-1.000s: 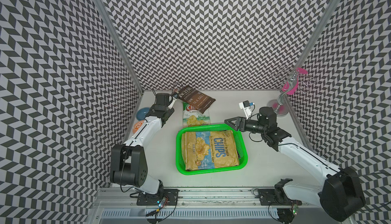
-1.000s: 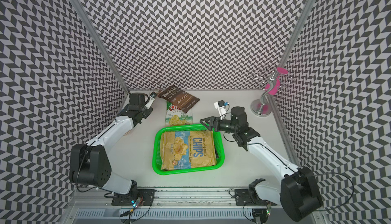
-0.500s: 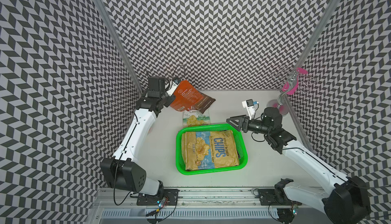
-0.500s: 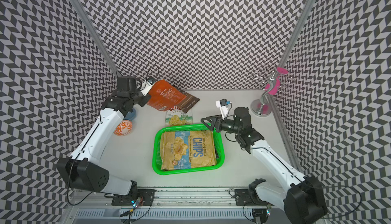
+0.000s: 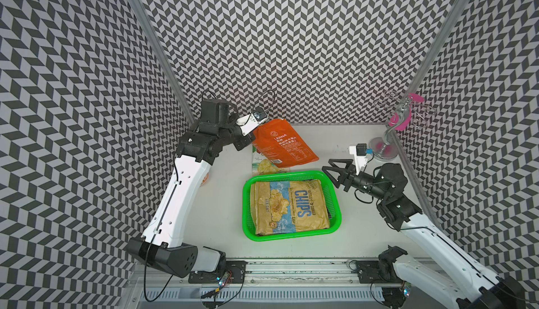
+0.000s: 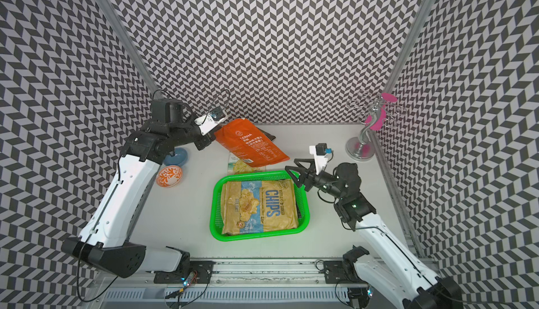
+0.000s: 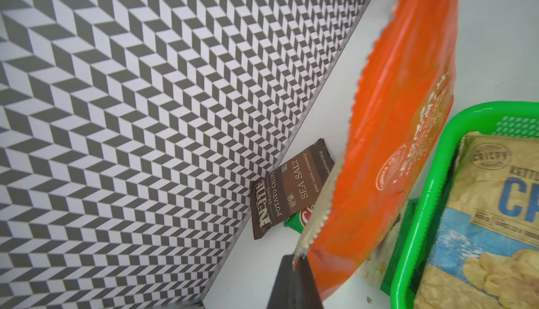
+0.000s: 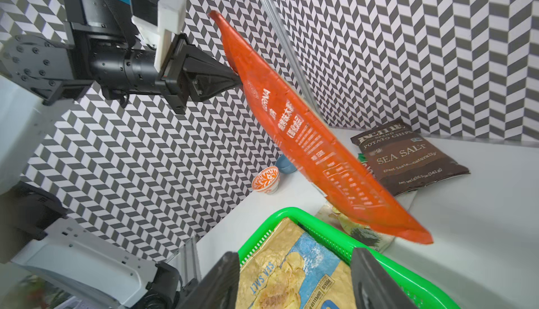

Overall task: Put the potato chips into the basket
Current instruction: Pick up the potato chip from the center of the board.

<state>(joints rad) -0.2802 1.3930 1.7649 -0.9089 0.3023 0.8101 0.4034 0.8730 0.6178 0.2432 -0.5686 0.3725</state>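
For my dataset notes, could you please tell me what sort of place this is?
Probably a robot test booth: zigzag-patterned walls enclose a white table, and the left arm and right arm are mounted on a metal rail along its front.

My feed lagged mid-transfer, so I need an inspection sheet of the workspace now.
Surface: white tabletop, no spills seen.
Job's things: orange crinkly chip bag held above the table; tan "CHIPS" bag in bright green mesh plastic basket; brown "SEA SALT" bag and green-white bag on the table behind it.
Clutter: blue bowl, orange patterned bowl, silver-pink wire stand.
End effectors: left end effector shut on orange bag's edge; right end effector open, empty.
Cables: black cable loops by the left arm's base.
Surroundings: chevron-patterned walls.
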